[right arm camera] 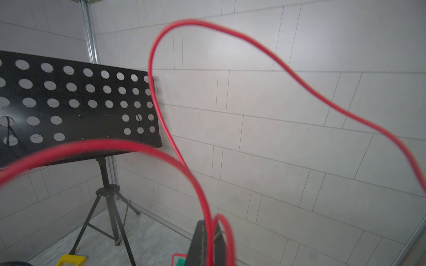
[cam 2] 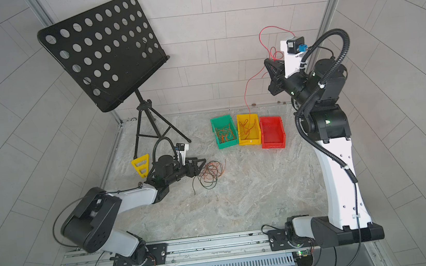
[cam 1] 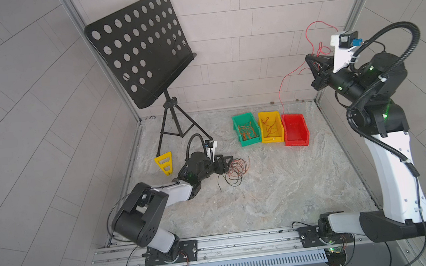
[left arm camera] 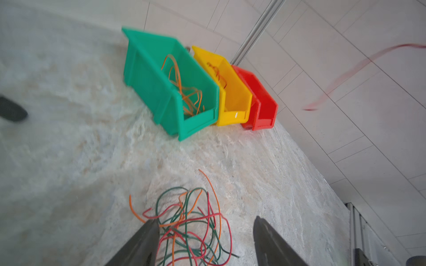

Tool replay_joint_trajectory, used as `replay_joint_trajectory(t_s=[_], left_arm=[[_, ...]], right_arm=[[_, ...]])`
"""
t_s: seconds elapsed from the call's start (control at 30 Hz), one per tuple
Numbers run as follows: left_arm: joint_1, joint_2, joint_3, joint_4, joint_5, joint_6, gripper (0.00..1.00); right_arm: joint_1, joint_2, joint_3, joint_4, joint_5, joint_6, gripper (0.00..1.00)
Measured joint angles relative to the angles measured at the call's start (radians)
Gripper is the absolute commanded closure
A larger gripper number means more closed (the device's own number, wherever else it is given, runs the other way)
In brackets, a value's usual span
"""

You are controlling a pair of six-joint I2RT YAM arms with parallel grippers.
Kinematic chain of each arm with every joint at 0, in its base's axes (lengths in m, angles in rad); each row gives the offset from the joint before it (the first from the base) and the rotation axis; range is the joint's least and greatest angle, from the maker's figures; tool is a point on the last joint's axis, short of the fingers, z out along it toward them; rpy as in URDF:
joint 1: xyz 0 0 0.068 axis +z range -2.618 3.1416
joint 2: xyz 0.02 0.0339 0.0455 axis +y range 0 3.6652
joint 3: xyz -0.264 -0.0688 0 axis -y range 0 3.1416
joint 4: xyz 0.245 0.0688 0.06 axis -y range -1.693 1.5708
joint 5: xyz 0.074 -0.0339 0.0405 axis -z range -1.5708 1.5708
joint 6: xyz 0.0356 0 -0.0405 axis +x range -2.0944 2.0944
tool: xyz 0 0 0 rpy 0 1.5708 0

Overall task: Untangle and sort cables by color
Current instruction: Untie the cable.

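Looping loosely, the thin red cable (cam 1: 279, 94) seems kinked.

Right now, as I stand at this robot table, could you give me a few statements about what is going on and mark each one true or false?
1. The right gripper holds a red cable up in the air. True.
2. The green bin has orange cables in it. True.
3. The red bin is packed with cables. False: no cables show inside it.
4. The left gripper is clamped shut on the tangle. False: its jaws stand wide open, one on each side of the tangle lying on the table.
5. The yellow bin stands between the green and red ones. True.
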Motion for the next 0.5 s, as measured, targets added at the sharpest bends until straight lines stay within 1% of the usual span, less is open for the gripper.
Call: replay_joint_trajectory(t_s=[0.1, 0.23, 0.33, 0.5], left_arm=[[0.005, -0.134, 0.023, -0.131, -0.029, 0.042, 0.12], [0.018, -0.275, 0.054, -0.298, -0.08, 0.084, 0.1], [0.03, -0.363, 0.066, -0.408, -0.119, 0.103, 0.07], [0.038, -0.492, 0.069, -0.542, -0.177, 0.124, 0.02]], right_arm=[[0.0, 0.053, -0.035, 0.028, 0.0, 0.008, 1.0], [-0.003, 0.114, -0.057, 0.079, -0.008, 0.019, 1.0], [-0.005, 0.151, -0.052, 0.113, -0.013, 0.017, 1.0], [-0.01, 0.209, -0.005, 0.126, -0.02, 0.0, 1.0]])
